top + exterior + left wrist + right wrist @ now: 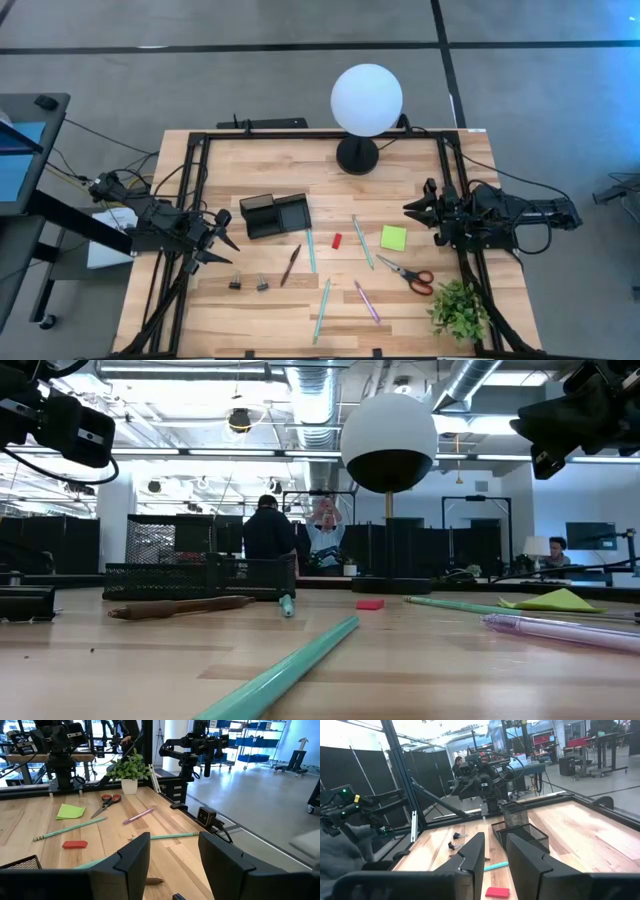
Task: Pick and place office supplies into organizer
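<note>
Left gripper (222, 243) hangs at its edge of the surface (400, 300), fingers apart, nothing between them. The organizer (275, 215) sits just ahead of it, slightly toward the lamp (366, 100), and looks empty. Two black clips (248, 284) and a brown pen (290, 265) are the closest supplies. Right gripper (420, 213) waits at the opposite edge, fingers parted with a narrow gap, holding nothing. Nearest it: the green sticky pad (393, 237), with the scissors (408, 273) a bit further. The red block (337, 240) and remaining pens (322, 308) lie mid-surface between the arms.

Looks like the first pick hasn't begun. Next move: either arm lowers over its nearest item. Flat pens and pad will need a low, square pinch.
</note>
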Robot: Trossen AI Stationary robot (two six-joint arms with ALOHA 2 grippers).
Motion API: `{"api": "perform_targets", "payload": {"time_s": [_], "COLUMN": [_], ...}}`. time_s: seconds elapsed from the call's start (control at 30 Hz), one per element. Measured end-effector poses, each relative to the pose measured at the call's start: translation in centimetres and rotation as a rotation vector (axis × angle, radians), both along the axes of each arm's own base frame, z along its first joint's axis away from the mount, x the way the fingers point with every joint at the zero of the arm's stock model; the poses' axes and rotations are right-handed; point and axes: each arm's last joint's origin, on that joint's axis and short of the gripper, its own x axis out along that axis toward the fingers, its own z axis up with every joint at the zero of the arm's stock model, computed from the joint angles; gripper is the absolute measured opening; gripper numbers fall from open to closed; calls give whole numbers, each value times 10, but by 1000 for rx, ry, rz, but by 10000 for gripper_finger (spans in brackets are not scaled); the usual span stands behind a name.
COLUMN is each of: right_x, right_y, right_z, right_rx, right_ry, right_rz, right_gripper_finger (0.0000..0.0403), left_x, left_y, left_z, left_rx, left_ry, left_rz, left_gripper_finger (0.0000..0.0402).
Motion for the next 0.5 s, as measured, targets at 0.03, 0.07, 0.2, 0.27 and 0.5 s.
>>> {"api": "perform_targets", "payload": {"time_s": [0.03, 0.07, 0.2, 0.27, 0.5], "right_x": [0, 0, 0, 0, 0], "right_y": [0, 0, 0, 0, 0], "right_z": [0, 0, 0, 0, 0], "right_rx": [0, 0, 0, 0, 0], "right_ry": [0, 0, 0, 0, 0], "right_rz": [0, 0, 1, 0, 0], "right_gripper_finger": [77, 77, 77, 77, 77], "left_x": [0, 0, 0, 0, 0], "left_y": [0, 0, 0, 0, 0], "left_z": [0, 0, 0, 0, 0], "left_rx": [0, 0, 0, 0, -1], "left_ry": [0, 0, 0, 0, 0], "left_rz": [0, 0, 0, 0, 0], "left_gripper_finger": [164, 164, 164, 164, 164]}}
